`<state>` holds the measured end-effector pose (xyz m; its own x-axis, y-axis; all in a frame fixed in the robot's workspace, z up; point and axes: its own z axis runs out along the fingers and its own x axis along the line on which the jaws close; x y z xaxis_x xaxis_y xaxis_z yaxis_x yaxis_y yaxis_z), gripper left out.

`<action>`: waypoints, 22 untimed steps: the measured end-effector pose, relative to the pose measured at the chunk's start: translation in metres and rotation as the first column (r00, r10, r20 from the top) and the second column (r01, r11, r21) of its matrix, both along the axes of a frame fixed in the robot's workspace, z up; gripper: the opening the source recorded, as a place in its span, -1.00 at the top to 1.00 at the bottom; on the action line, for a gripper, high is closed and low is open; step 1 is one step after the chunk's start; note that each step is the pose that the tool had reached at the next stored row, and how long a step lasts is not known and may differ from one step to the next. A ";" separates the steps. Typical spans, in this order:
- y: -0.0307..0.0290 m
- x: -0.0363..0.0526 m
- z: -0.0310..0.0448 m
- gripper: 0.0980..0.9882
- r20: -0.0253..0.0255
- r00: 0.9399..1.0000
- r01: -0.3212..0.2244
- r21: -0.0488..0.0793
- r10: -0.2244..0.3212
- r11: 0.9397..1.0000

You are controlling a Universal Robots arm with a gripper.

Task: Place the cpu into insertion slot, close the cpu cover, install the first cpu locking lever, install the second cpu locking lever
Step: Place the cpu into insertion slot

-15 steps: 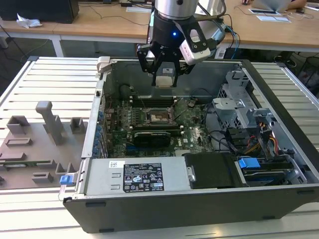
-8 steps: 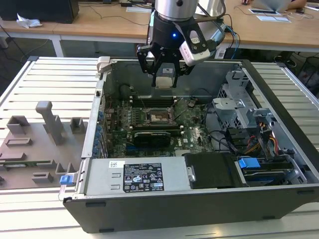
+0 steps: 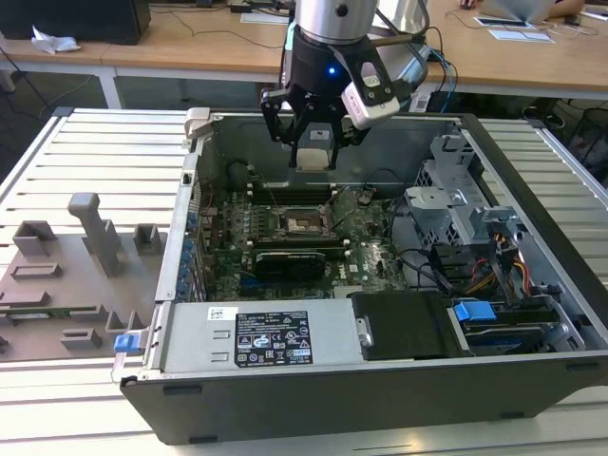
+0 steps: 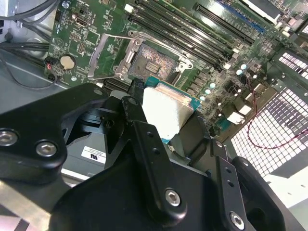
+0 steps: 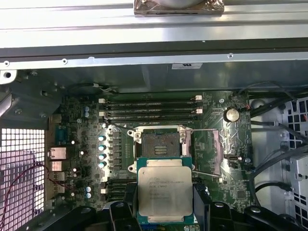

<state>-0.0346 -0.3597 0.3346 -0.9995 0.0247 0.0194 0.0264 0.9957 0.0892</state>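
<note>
Slatted table (image 3: 104,152) carried the open computer case (image 3: 380,399), green motherboard (image 3: 375,249) lay flat inside, gripper (image 3: 314,157) hovered over it, insertion slot (image 5: 159,143) sat bare below, cpu (image 5: 165,190) clamped tight in that gripper, held clear above the insertion slot, not yet seated.

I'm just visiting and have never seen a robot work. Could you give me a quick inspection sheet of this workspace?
Surface: slatted silver metal table carrying an open dark computer case.
Job's things: square silvery-topped cpu held above the motherboard; dark square insertion slot empty; thin silvery cpu cover swung open beside it.
Clutter: grey moulded fixture tray at the exterior view's left.
Grippers: black gripper shut on the cpu.
Cables: coloured cable bundle inside the case.
Surroundings: wooden desks behind.
</note>
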 end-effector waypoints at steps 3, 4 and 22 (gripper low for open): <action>0.0000 0.0000 -0.0019 0.00 0.000 1.000 0.000 0.000 0.000 1.000; 0.0000 0.0000 -0.0022 0.00 0.000 1.000 0.000 0.000 0.000 1.000; 0.0000 0.0000 -0.0084 0.00 0.000 1.000 0.000 0.000 0.000 1.000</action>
